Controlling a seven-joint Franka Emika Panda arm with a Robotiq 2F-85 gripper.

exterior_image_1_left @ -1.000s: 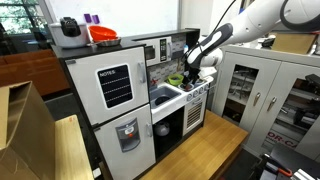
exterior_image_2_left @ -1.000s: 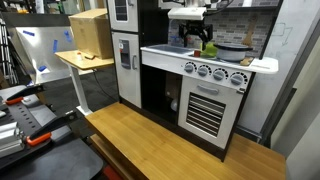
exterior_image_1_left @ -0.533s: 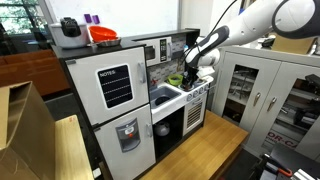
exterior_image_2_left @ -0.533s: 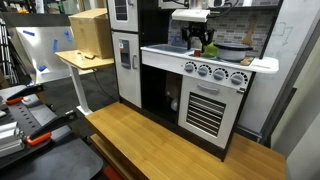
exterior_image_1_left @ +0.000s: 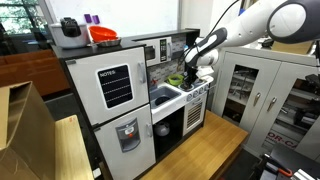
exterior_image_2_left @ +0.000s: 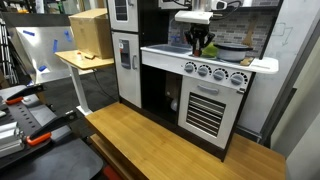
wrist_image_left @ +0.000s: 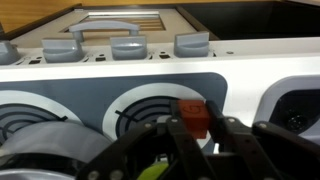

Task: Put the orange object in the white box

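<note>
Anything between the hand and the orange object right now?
Nothing visible does. In the wrist view the orange object sits right between the fingers of the hand, over the stovetop. It is gripped.

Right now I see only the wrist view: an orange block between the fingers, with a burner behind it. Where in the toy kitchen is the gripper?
Observer: In both exterior views the gripper hangs just over the stove top.
Operator: Is something near the orange block that I could hit?
Observer: Yes, a green object lies on the stove top right beside the gripper.
Operator: Anything else there?
Observer: A grey pan sits further along the stove top, apart from the gripper.
</note>
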